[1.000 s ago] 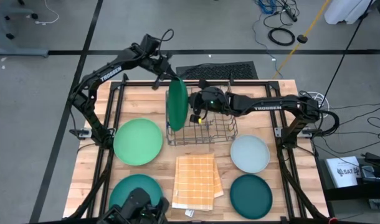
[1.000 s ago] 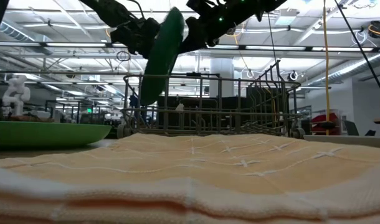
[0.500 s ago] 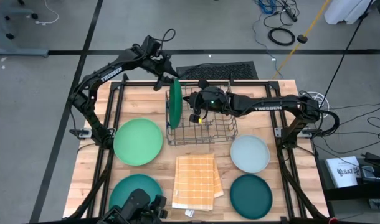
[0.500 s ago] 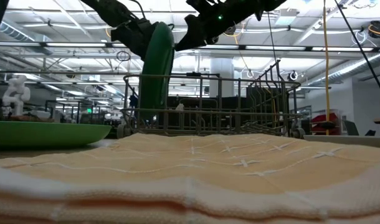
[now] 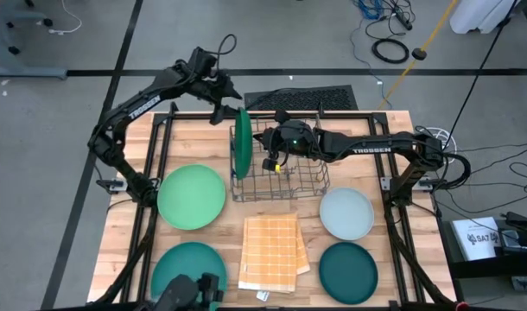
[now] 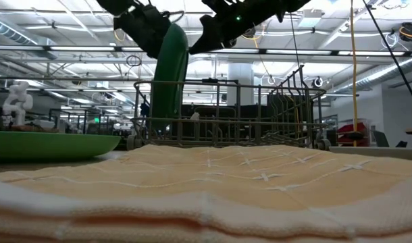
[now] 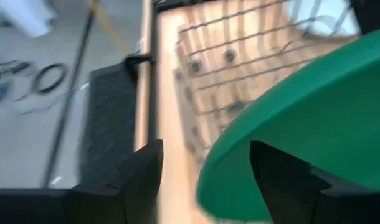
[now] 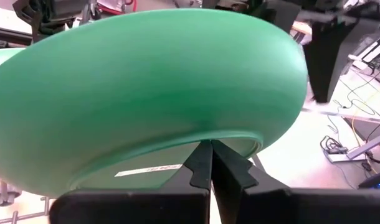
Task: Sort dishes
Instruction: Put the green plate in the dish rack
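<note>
A mid green plate (image 5: 243, 142) stands on edge, upright, in the left end of the grey wire rack (image 5: 289, 177); the low view shows the plate (image 6: 168, 74) rising above the rack's top bar. My left gripper (image 5: 229, 105) is open just above the plate's top rim, which lies between its fingers in the left wrist view (image 7: 205, 146). My right gripper (image 5: 262, 149) is shut and points at the plate's underside from the right. The light green (image 5: 191, 197), teal (image 5: 187, 266), pale blue-grey (image 5: 346, 213) and dark teal (image 5: 348, 271) plates lie flat on the table. My left gripper has one finger (image 7: 283, 180) overlapping the plate's rim (image 7: 240, 155); whether it touches I cannot tell. My right gripper has its shut fingertips (image 8: 205, 162) at the plate's underside (image 8: 177, 137), near its upper rim. They come about level from the table's right. Whether they touch it I cannot tell.
An orange-yellow checked cloth (image 5: 270, 252) lies folded at the table's near middle, filling the low view's foreground (image 6: 206, 189). Most of the rack to the right of the plate holds nothing. A dark mat (image 5: 302, 98) lies beyond the far edge.
The mid green plate, held tilted with its top leaning toward the right arm, has swung upright and now stands in the rack's left end. My left gripper has opened, let go of the plate's top rim and drawn back slightly toward the far left.
</note>
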{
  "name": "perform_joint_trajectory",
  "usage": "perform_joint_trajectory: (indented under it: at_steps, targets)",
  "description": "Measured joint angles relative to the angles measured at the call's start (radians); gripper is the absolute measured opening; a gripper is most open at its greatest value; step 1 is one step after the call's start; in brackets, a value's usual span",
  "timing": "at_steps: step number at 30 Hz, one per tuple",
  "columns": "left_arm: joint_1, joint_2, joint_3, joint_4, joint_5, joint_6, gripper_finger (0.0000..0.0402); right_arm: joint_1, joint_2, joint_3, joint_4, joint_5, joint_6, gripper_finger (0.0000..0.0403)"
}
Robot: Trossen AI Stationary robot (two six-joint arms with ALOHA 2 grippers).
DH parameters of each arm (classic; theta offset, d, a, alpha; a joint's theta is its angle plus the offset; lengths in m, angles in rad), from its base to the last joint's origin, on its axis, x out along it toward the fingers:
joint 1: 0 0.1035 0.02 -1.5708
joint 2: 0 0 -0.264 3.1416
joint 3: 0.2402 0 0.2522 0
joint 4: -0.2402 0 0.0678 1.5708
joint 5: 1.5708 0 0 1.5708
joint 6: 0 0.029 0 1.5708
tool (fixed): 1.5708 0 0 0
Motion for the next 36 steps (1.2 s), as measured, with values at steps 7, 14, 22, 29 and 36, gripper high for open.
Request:
perform_joint_trajectory:
  at_steps: [7,14,22,29,36]
  targets:
    - [-0.041,-0.122,0.000,-0.052,-0.175,0.000,0.0263,0.000,0.000,0.000,0.058,0.000,-0.032,0.0000]
    - [-0.092,-0.250,0.000,-0.052,-0.271,-0.001,0.0262,0.000,-0.001,0.000,0.098,-0.008,-0.063,0.0000]
    - [-0.166,-0.328,0.000,0.116,-0.270,-0.130,0.0262,0.000,0.014,0.000,0.131,-0.050,-0.141,0.0000]
    - [-0.227,-0.302,0.000,0.124,-0.223,-0.184,0.0262,0.006,0.090,0.000,0.156,-0.050,-0.182,0.0000]
    - [-0.262,-0.240,0.000,-0.010,-0.334,-0.185,0.0262,0.016,0.124,0.000,0.198,-0.047,-0.199,0.0000]
